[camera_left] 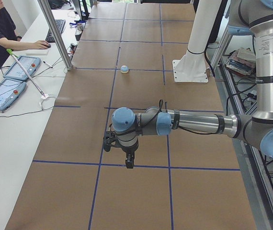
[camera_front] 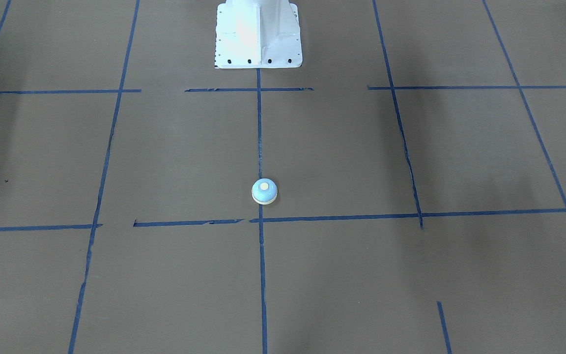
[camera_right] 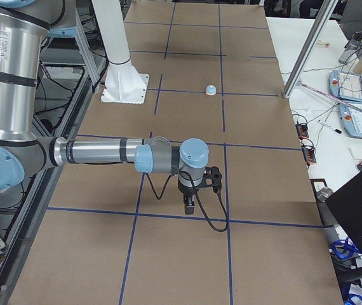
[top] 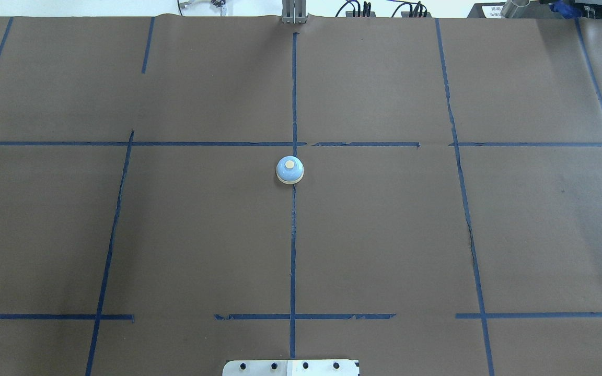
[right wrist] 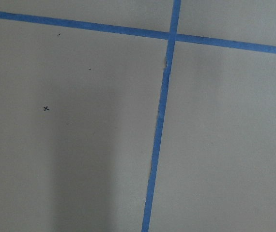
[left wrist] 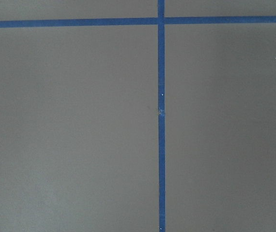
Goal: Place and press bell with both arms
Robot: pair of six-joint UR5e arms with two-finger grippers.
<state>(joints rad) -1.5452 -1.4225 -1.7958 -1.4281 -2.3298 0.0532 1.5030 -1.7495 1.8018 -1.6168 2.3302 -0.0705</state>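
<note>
The bell [camera_front: 264, 191] stands upright on the table [camera_front: 342, 147], right on the centre tape line [camera_front: 259, 137] and just on my side of a cross line. Nothing touches it. My pedestal [camera_front: 258, 34] stands well behind it on the same line.

My left gripper [camera_left: 129, 162] points straight down above the paper near the table's left end, well apart from the bell. My right gripper [camera_right: 189, 204] hangs the same way near the right end. Both show only from the side, so I cannot tell whether either is released or clenched. My wrist cameras show only brown paper and tape crossings.
</note>
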